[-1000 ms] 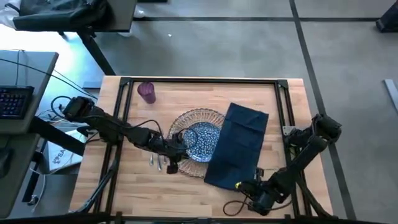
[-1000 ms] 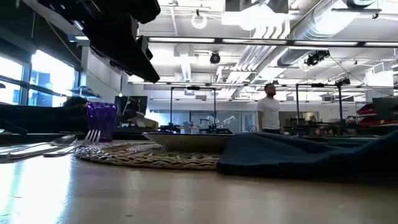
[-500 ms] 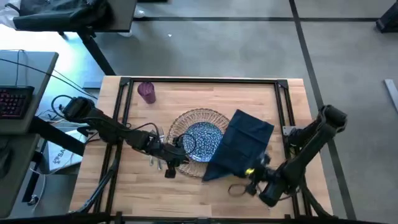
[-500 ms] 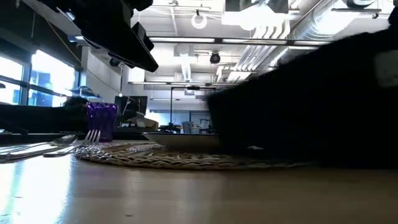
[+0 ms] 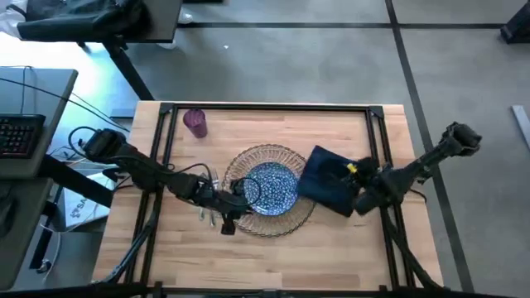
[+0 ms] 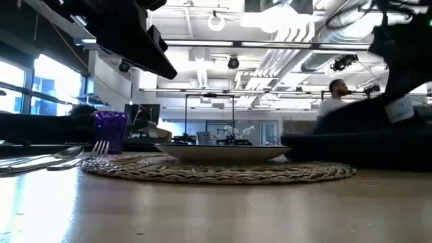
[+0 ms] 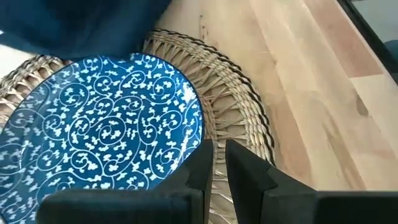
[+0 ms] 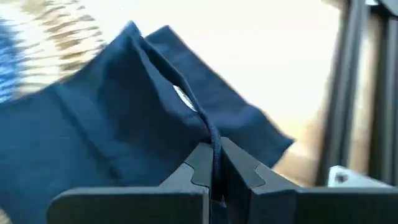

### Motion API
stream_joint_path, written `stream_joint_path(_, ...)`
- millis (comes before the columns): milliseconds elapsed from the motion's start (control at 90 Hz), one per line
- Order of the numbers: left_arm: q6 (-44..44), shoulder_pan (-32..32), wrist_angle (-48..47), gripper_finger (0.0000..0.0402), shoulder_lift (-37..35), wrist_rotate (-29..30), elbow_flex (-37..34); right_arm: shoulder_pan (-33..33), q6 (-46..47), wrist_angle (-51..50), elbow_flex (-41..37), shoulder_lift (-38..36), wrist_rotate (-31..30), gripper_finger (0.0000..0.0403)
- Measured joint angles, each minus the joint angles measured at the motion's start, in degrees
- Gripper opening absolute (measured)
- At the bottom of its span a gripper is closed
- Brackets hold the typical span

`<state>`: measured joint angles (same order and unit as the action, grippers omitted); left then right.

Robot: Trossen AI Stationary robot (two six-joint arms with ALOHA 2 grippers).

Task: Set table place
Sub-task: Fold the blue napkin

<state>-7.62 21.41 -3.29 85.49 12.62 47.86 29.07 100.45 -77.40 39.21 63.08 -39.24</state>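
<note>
Pinching navy napkin (image 5: pixel 330 180), right claw (image 5: pixel 358 201) closed; left claw (image 5: pixel 238 197) prob. closed, empty, by plate (image 5: pixel 268 187).

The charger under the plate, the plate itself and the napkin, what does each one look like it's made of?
The charger looks like woven wicker or rattan, matte tan, with braided coils visible at its rim. The plate looks like glazed ceramic, glossy blue with a white vine pattern, though melamine is possible. The napkin is soft navy cloth: it folds and creases where the right gripper pinches it.

Blue-patterned plate (image 5: pixel 272 187) sits on wicker charger (image 5: pixel 291 218); bunched navy napkin (image 5: pixel 329 180) overlaps its right edge.
</note>
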Motion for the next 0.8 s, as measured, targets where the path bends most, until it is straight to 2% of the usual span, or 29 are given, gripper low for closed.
stream_joint_path(122, -0.02, 0.00, -0.14, 0.0029, 0.00, -0.01, 0.00, -5.13, -5.09, 2.21, -1.98, -2.38, -0.76, 0.0000)
stream_joint_path(278, -0.04, 0.00, -0.15, 0.0029, 0.00, 0.46, 0.00, -9.14, -9.03, 3.12, -2.35, -1.98, 0.80, 0.0000)
stream_joint_path(400, -0.07, 0.00, -0.11, 0.0029, 0.00, 0.52, 0.00, -9.61, -6.99, 2.08, -1.50, -1.58, -2.32, 0.0000)
stream_joint_path(533, -0.09, 0.00, -0.14, 0.0029, 0.00, 0.50, 0.00, -9.72, 1.33, -4.85, 0.58, -1.62, -5.14, 0.0000)
stream_joint_path(678, -0.20, 0.00, -0.24, 0.0029, 0.00, 0.50, 0.00, -11.64, 4.17, -10.28, 0.81, -1.56, -0.90, 0.0000)
stream_joint_path(800, 0.24, 0.00, -0.25, 0.0029, 0.00, 0.56, 0.00, -13.51, -0.06, -8.86, 0.79, -0.84, -0.88, 0.0000)
